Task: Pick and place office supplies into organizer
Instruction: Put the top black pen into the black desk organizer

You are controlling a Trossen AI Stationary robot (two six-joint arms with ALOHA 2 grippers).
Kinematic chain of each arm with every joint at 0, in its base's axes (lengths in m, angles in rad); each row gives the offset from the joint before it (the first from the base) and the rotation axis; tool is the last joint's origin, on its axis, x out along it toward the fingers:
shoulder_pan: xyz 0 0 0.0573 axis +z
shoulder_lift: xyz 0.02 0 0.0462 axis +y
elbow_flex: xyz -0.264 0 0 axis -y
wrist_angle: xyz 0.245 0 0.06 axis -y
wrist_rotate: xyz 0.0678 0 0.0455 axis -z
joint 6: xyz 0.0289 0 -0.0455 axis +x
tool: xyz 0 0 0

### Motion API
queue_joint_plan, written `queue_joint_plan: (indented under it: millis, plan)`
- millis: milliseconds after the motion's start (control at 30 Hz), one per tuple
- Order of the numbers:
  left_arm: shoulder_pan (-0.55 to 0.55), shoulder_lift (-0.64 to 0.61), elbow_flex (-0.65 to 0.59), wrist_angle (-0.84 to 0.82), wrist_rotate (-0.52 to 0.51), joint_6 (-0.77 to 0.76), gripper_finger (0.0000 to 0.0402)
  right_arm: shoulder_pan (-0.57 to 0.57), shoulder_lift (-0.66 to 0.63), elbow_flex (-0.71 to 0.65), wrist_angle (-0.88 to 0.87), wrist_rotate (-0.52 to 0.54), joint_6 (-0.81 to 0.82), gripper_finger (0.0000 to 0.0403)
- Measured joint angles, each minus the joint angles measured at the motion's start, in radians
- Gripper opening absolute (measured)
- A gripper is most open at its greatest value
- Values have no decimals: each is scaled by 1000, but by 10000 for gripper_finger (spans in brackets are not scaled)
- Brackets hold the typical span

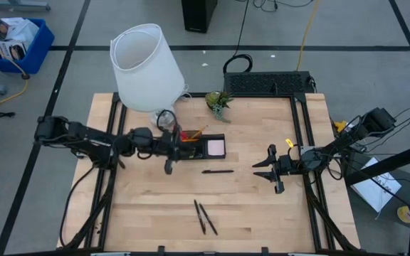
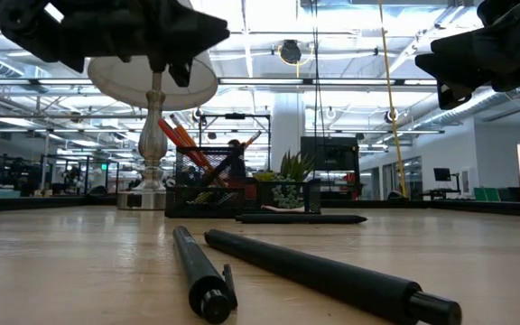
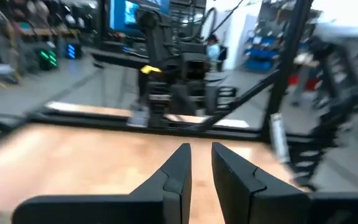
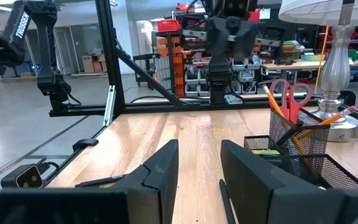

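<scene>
The left claw (image 1: 168,165) hovers beside the organizer (image 1: 203,146), fingers slightly apart and empty. The right claw (image 1: 270,171) waits open. Three black pens (image 1: 218,171) lie on the desk (image 1: 262,213).

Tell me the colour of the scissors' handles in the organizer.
Red; the scissors show best in the right wrist view.

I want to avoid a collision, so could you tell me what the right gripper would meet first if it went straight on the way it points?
Probably nothing nearby: bare wooden table, then the left arm; depth unclear.
</scene>
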Motion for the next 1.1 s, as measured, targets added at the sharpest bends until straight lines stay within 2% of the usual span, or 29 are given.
queue_joint_plan:
  millis: [133, 333, 533, 767, 867, 1000, 1100]
  plan:
    - [-54, 0, 0, -18, -6, -157, 67, 0, 0, 0, 0, 0, 0, 116]
    - [-136, 0, 0, -54, -5, -181, 67, 0, 0, 0, 0, 0, 0, 116]
    - [-197, 0, 0, -17, -5, -99, 67, 0, 0, 0, 0, 0, 0, 116]
    - [-265, -5, 0, 57, -6, -252, 67, 0, 0, 0, 0, 0, 0, 116]
    - [-289, -5, 0, 58, -12, -267, 67, 0, 0, 0, 0, 0, 0, 116]
    - [-303, -5, 0, 81, -89, -289, 67, 0, 0, 0, 0, 0, 0, 116]
    - [-305, -5, 0, 88, -93, -294, 67, 0, 0, 0, 0, 0, 0, 116]
